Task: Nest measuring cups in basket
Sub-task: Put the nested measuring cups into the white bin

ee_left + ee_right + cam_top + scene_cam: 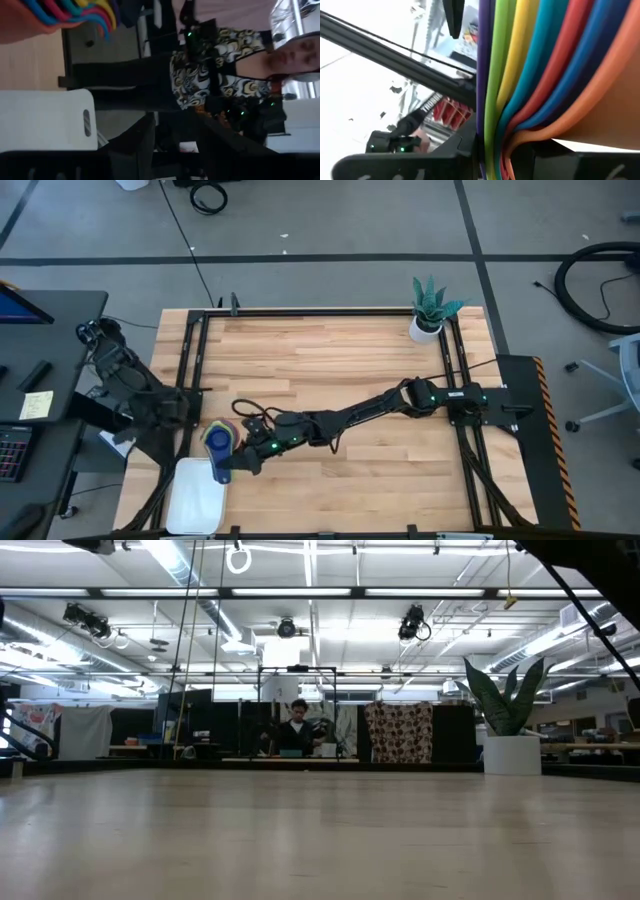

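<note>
Now clamped in the right gripper point(228, 467) by their flat handles: nested rainbow-coloured round plastic measuring cups point(219, 442), poised over the white shallow rectangular plastic basket point(192, 498) just below; left gripper partly open

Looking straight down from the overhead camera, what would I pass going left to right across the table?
Left arm → white basket → stack of measuring cups held by the right gripper → right arm → potted plant.
</note>
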{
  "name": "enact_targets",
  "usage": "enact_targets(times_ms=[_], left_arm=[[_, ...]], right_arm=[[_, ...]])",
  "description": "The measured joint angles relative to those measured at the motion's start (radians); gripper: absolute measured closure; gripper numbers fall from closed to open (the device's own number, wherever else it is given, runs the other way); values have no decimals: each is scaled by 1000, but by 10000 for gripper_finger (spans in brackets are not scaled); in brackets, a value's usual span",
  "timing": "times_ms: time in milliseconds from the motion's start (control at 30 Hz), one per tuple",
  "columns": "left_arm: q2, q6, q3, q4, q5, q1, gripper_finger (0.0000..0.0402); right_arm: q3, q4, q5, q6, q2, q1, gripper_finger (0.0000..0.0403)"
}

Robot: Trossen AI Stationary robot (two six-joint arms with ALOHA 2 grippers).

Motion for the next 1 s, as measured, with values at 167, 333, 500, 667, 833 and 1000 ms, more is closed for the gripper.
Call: enact_targets(times_ms=[167, 333, 500, 667, 833, 1000], left_arm=[[-50, 3, 0, -1, -50, 0, 260], [-57, 7, 0, -9, -52, 0, 260], [-55, 9, 0, -10, -52, 0, 260], [-55, 9, 0, -9, -52, 0, 260], [-60, 9, 0, -9, -44, 0, 260], [-71, 8, 1, -12, -16, 0, 260]], right_arm=[[-1, 40, 29, -35, 0, 1, 326], [-2, 30, 77, -52, 0, 4, 326], [-1, 210, 59, -35, 58, 4, 326], [124, 301, 50, 39, 182, 9, 326], [157, 319, 68, 11, 218, 13, 326], [196, 249, 77, -62, 211, 12, 326]])
